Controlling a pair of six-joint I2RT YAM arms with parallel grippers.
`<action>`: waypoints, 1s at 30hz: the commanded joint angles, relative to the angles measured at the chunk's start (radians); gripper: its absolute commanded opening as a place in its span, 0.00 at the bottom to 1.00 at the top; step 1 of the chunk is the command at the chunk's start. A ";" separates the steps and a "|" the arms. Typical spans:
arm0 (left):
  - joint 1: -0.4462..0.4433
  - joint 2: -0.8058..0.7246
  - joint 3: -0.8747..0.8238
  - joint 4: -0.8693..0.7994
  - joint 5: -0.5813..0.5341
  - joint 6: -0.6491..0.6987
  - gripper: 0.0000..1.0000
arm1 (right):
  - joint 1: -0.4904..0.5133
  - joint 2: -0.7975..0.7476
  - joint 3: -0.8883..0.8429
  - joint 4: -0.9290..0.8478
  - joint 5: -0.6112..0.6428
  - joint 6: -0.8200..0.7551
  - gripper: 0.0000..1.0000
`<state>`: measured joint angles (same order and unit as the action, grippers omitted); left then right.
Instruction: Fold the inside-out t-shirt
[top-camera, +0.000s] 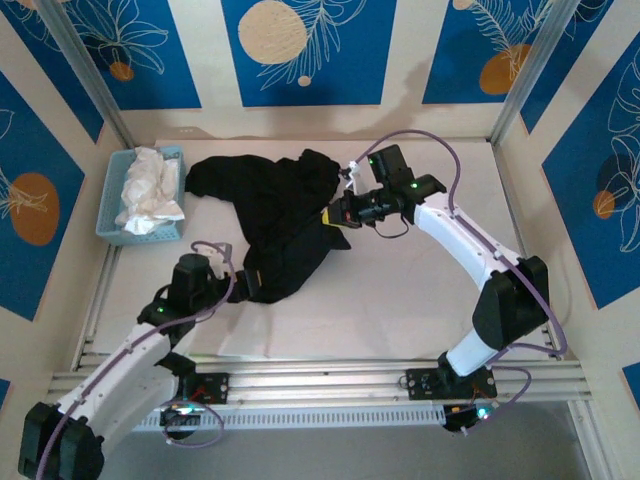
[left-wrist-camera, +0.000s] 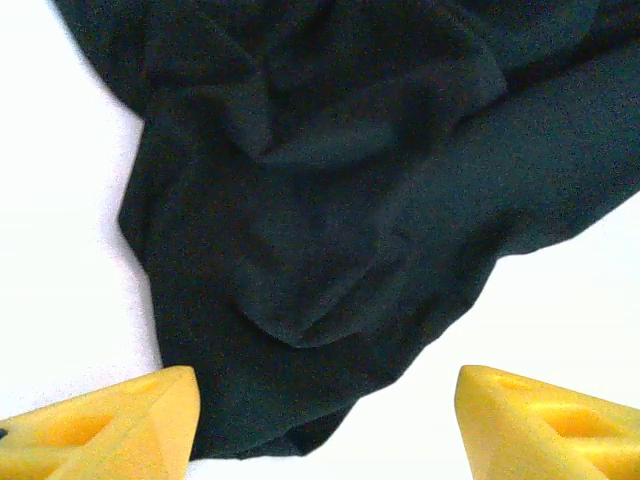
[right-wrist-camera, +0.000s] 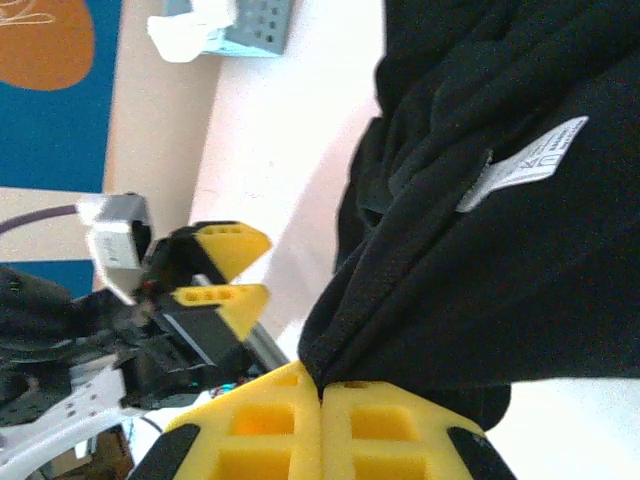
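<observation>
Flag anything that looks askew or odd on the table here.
The black t-shirt lies bunched and twisted, not flat, with its white care label showing outward, so it is inside out. The right gripper is shut on a fold of it; the left gripper stands open at its near edge. Nothing looks damaged or spilled.

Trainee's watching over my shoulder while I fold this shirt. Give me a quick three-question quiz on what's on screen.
1. True or false: the left gripper stands open at the t-shirt edge.
2. What lies in the blue basket? A) white cloth B) black cloth C) a tool
3. Which gripper is shut on the t-shirt?

Key: 1 true. 2 A. 3 the right gripper.
</observation>
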<state>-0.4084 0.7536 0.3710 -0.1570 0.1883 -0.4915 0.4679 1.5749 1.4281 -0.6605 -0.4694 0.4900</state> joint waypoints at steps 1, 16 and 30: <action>-0.037 0.006 0.009 -0.019 -0.065 0.024 0.68 | 0.044 -0.024 0.175 -0.167 0.121 -0.100 0.00; -0.047 0.085 0.059 -0.082 -0.145 0.021 0.68 | 0.165 0.261 0.168 -0.318 0.484 -0.185 0.03; -0.048 0.105 0.054 -0.078 -0.156 0.019 0.68 | 0.095 0.215 -0.033 -0.262 0.416 -0.213 0.29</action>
<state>-0.4458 0.8494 0.4030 -0.2249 0.0483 -0.4877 0.5663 1.8484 1.4231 -0.9272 -0.0093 0.2947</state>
